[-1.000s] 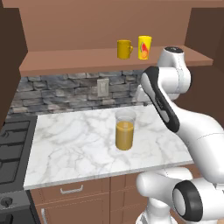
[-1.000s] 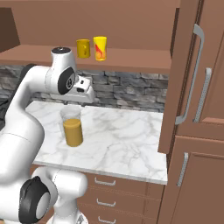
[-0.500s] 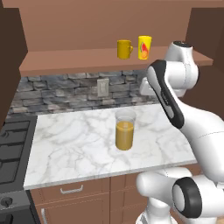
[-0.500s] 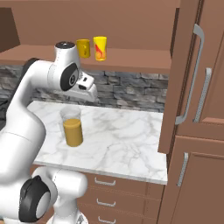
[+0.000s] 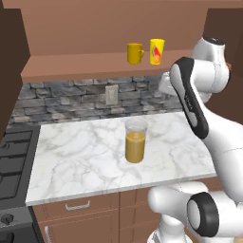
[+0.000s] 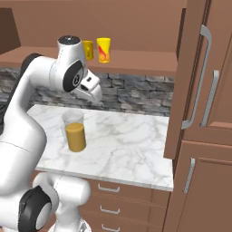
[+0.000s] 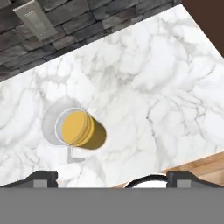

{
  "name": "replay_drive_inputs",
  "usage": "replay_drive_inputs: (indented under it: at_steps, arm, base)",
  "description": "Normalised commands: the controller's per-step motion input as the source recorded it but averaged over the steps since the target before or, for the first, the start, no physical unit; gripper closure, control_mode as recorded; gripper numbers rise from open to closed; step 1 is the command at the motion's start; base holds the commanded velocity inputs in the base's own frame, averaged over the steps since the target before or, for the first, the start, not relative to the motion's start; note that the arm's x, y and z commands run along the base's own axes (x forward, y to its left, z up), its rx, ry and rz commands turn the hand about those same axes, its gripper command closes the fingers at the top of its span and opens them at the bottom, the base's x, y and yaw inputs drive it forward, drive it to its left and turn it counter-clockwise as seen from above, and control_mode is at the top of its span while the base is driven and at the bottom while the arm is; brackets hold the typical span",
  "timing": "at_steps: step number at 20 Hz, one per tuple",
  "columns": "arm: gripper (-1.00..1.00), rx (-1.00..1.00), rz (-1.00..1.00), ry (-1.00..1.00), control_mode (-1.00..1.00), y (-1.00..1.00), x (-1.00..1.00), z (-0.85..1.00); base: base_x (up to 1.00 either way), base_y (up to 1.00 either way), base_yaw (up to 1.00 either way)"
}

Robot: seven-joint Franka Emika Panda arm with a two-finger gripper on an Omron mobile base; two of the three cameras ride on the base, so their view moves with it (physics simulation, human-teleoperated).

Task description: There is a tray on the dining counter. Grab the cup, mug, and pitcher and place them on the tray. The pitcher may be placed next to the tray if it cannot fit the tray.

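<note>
One pitcher (image 5: 135,141) of orange juice stands on the marble counter (image 5: 85,156), roughly midway along it and nearer its front edge than its back. Two yellow drinking vessels stand side by side on the wooden shelf (image 5: 71,66) above the counter's back edge: one handled mug (image 5: 135,53) and one handleless cup (image 5: 157,51) with a red-orange mark. One wall outlet plate (image 5: 111,94) sits on the stone backsplash. One stove (image 5: 12,156) adjoins the counter's left edge. In the right base view, two long metal handles (image 6: 200,77) show on the tall cabinet doors, and one more on the door below them.
</note>
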Motion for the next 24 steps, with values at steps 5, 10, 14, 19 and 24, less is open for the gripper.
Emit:
replay_drive_inputs:
  at_steps: [5, 10, 14, 19, 24]
  arm:
    - [-1.0, 0.19, -0.22, -0.2, -1.0, -0.03, -0.29, 0.06]
    - [-1.0, 0.18, -0.3, -0.15, -1.0, 0.0, -0.14, 0.09]
    - [-1.0, 0.19, -0.21, -0.06, -1.0, -0.06, 0.0, 0.22]
    - [-1.0, 0.18, -0.04, -0.06, -1.0, -0.25, 0.05, 0.44]
    - [-1.0, 0.16, 0.0, -0.05, -1.0, -0.21, 0.0, 0.49]
  base:
    - [0.0, 0.0, 0.0]
    - [0.0, 0.0, 0.0]
    - [0.0, 0.0, 0.0]
    - [0.0, 0.0, 0.0]
    - [0.0, 0.0, 0.0]
